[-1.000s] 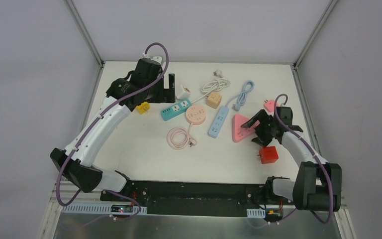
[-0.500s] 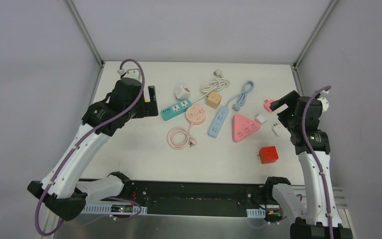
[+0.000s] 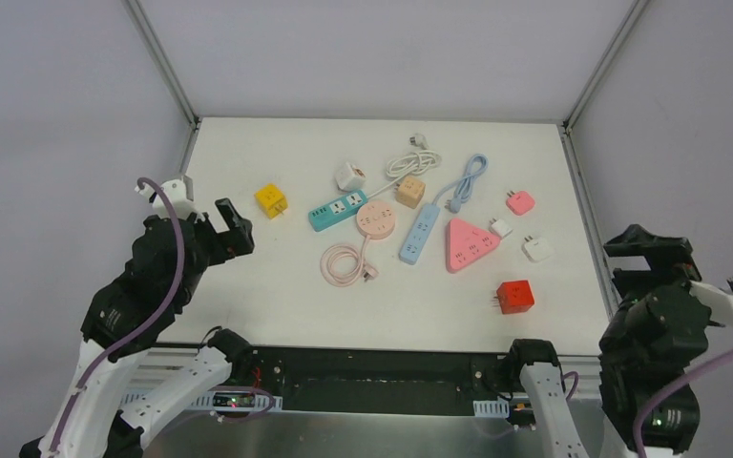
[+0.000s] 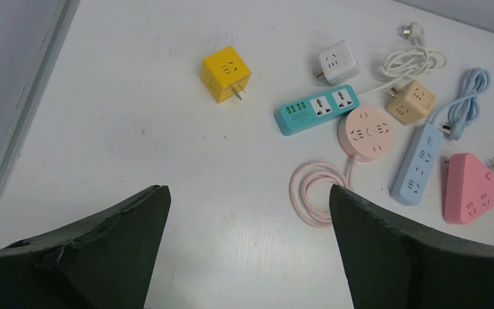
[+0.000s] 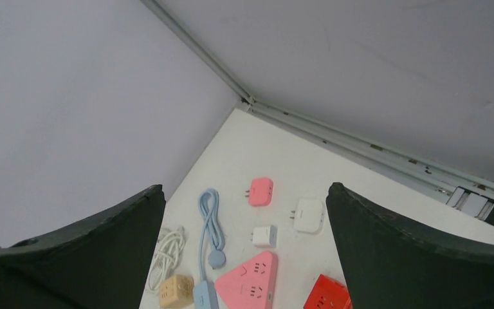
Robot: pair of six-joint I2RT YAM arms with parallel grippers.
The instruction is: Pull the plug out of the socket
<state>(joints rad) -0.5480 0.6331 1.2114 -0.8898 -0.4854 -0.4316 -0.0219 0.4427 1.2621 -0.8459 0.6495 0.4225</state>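
Observation:
A pink triangular socket (image 3: pixel 468 243) lies right of centre on the table. A small white plug (image 3: pixel 501 227) lies at its right corner with its prongs bare; it also shows in the right wrist view (image 5: pixel 265 235), just apart from the socket (image 5: pixel 251 283). My left gripper (image 3: pixel 219 227) is open and empty, raised over the near left of the table. In the left wrist view (image 4: pixel 247 188) only bare table and part of the coiled pink cord lie between its fingers. My right gripper (image 3: pixel 651 256) is open and empty, raised beyond the table's right edge; its wrist view (image 5: pixel 246 187) looks down on the socket from far off.
Left to right on the table: a yellow cube (image 3: pixel 270 200), a white cube adapter (image 3: pixel 348 176), a teal strip (image 3: pixel 339 210), a round pink socket (image 3: pixel 377 218) with a coiled cord (image 3: pixel 345 262), a tan cube (image 3: pixel 408 191), a blue strip (image 3: pixel 420 232), a pink adapter (image 3: pixel 520 201), a white adapter (image 3: pixel 535 249), a red cube (image 3: pixel 514 297).
Both arms have drawn back from the objects and risen. The right gripper left the triangular socket. The left gripper left the yellow cube's area.

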